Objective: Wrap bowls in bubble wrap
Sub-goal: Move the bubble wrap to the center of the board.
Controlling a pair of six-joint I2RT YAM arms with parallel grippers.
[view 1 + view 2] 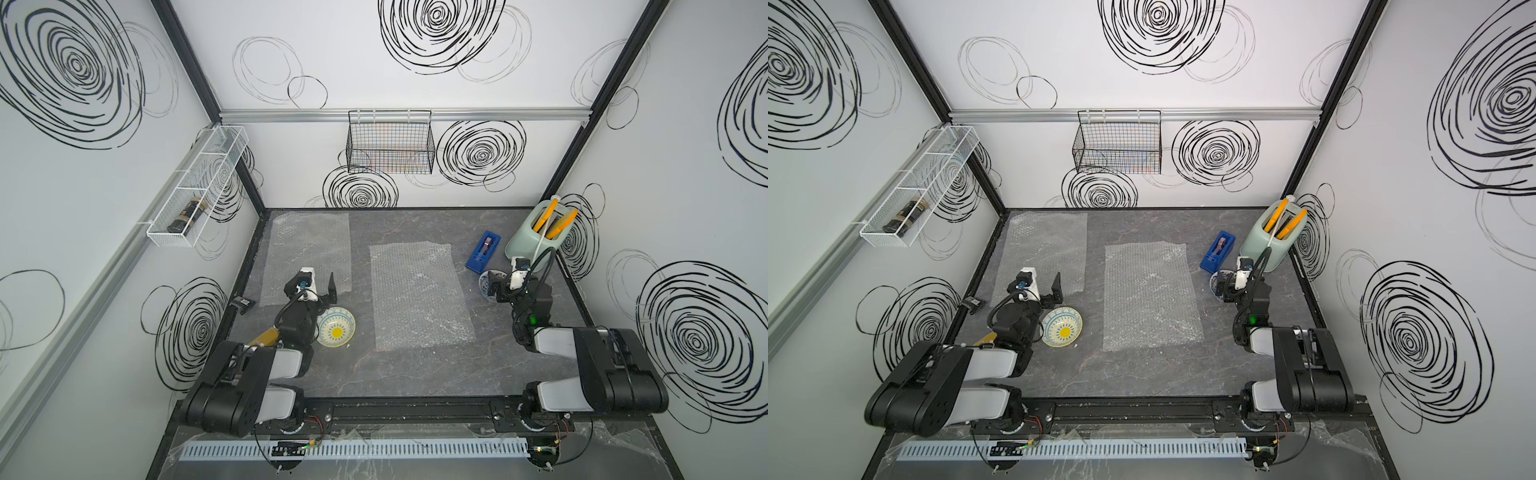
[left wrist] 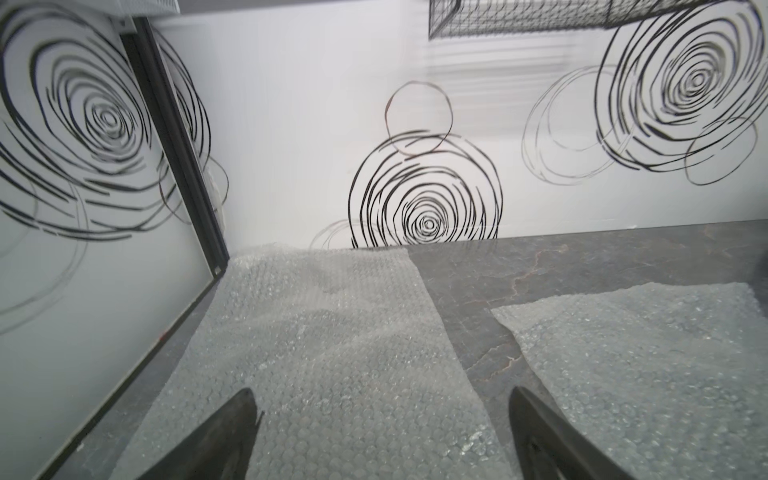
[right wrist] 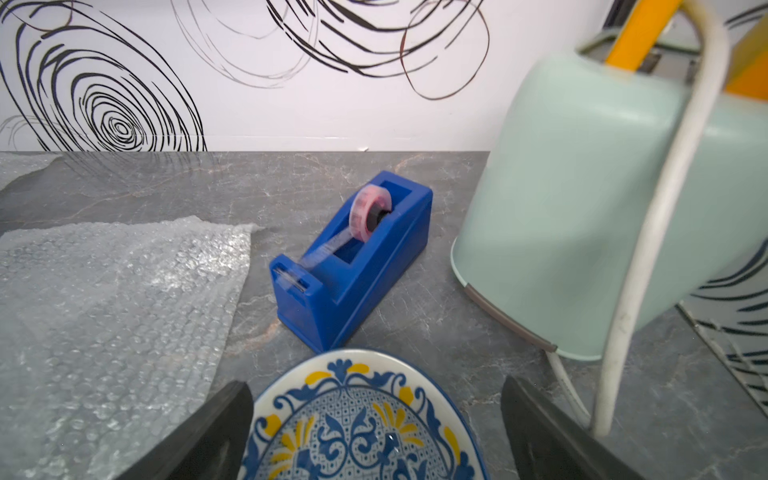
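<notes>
Nearest me, the cream bowl (image 1: pixel 336 332) sits bare on the desk (image 1: pixel 415 374), just left of the middle sheet's (image 1: pixel 419 295) near corner. My left tool (image 1: pixel 320 291) hangs just beyond it, wide and empty over the left sheet's (image 1: pixel 307 249) near edge and pointing far, so that bowl lies behind it. Farther right, my right tool (image 3: pixel 374 440) is also wide, with the blue bowl (image 3: pixel 361 415) below its jaws, ungripped. The middle sheet lies just left of that bowl, long axis near-to-far. I judge the right arm better placed.
</notes>
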